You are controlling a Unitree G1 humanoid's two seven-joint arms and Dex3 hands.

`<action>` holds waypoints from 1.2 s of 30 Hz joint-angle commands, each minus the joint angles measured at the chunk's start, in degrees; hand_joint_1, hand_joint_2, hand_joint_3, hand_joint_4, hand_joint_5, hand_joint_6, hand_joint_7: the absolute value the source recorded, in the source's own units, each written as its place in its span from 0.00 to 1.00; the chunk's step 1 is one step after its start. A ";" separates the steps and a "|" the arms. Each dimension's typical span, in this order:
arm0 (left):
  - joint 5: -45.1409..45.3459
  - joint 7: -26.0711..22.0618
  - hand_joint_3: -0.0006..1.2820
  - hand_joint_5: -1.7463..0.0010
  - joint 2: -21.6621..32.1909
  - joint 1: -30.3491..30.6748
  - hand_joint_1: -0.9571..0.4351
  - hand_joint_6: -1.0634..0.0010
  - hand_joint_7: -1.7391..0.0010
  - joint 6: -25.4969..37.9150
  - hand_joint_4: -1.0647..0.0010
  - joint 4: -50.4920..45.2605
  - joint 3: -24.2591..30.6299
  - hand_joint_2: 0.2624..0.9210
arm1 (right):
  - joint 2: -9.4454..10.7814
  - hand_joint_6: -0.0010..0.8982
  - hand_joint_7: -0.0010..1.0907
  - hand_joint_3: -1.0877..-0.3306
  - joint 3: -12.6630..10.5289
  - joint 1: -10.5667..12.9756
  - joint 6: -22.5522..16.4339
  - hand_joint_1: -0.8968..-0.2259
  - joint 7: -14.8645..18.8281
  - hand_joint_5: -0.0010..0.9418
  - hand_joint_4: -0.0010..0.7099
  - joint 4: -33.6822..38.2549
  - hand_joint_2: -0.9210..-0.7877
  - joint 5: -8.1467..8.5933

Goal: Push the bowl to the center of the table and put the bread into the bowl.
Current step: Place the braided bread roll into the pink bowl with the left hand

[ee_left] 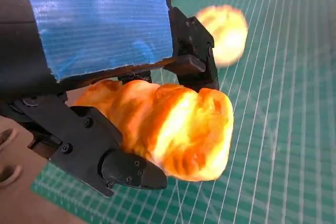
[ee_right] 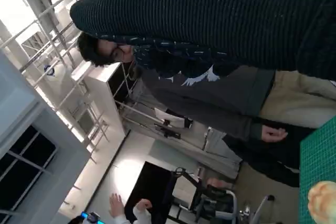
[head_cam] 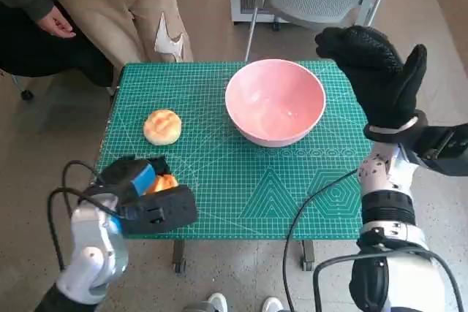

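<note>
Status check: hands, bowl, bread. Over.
Left hand grips a bread piece at the near left corner. Right hand open, raised beside the pink bowl. Second bun on the mat, path unobstructed.

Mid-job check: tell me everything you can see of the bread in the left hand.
The bread in the left hand is a golden-orange, glossy, lumpy piece, browner in its folds, soft-looking like a twisted roll. The left hand grips it between black fingers, above the green mat near the table's front left corner. Whether it touches the mat cannot be told. The hand covers most of it in the head view.
</note>
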 commanded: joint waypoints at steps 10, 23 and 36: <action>-0.48 -2.86 0.08 0.25 1.71 -9.12 0.69 0.42 0.41 -3.96 0.36 -3.14 4.08 0.99 | 0.51 0.24 0.03 0.50 0.05 1.41 0.94 0.32 1.41 0.01 0.24 -0.25 0.00 0.25; -4.48 -1.29 0.11 0.28 -0.62 -25.36 0.69 0.39 0.40 -8.29 0.34 3.79 5.44 0.93 | 0.82 0.23 0.03 0.52 -0.11 2.77 1.63 0.30 1.22 0.00 0.24 -2.15 0.00 0.51; -5.55 8.81 0.07 0.20 -8.49 -41.05 0.69 0.33 0.48 -15.61 0.41 26.44 -1.61 0.99 | 1.26 0.24 0.03 0.53 -0.30 3.97 1.86 0.29 0.66 0.00 0.24 -3.86 0.00 0.77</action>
